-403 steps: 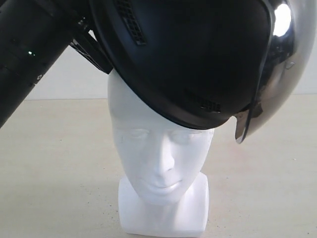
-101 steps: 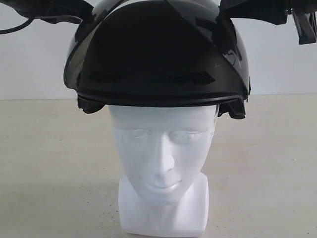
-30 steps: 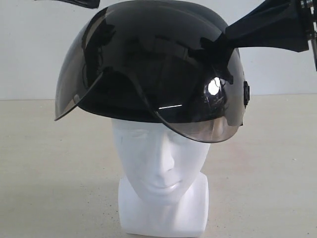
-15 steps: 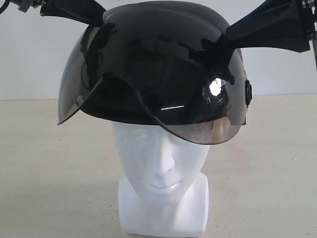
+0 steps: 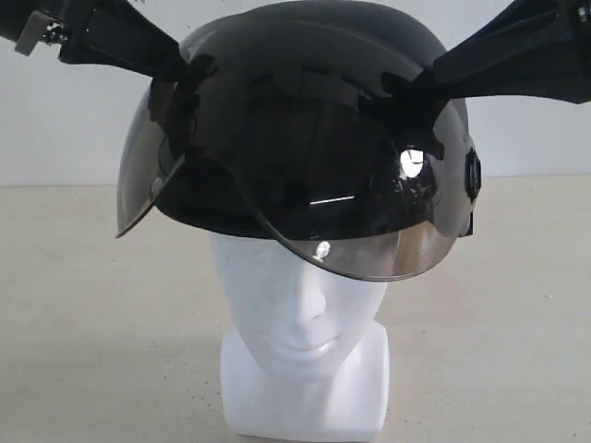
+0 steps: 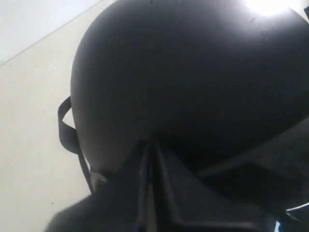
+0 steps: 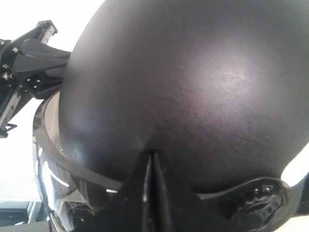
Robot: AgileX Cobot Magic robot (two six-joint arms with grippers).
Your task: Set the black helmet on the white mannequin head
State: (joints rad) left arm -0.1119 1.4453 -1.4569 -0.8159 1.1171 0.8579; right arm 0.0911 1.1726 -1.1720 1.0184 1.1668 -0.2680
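Note:
The black helmet sits over the crown of the white mannequin head, and its smoky visor hangs down over the forehead and eyes. My left gripper comes in from the upper left, shut, with its tips against the helmet's side. From the upper right, my right gripper meets the opposite side, also shut. The left wrist view has shut fingers pressed to the shell. The right wrist view has the same on the shell.
The head stands on its blocky neck base on a beige table before a white wall. A helmet strap loops out below the rim. The left arm shows beyond the helmet in the right wrist view.
The left gripper has come down from the top edge onto the helmet's left side. The helmet has shifted slightly right and settled lower, with the visor covering more of the forehead.

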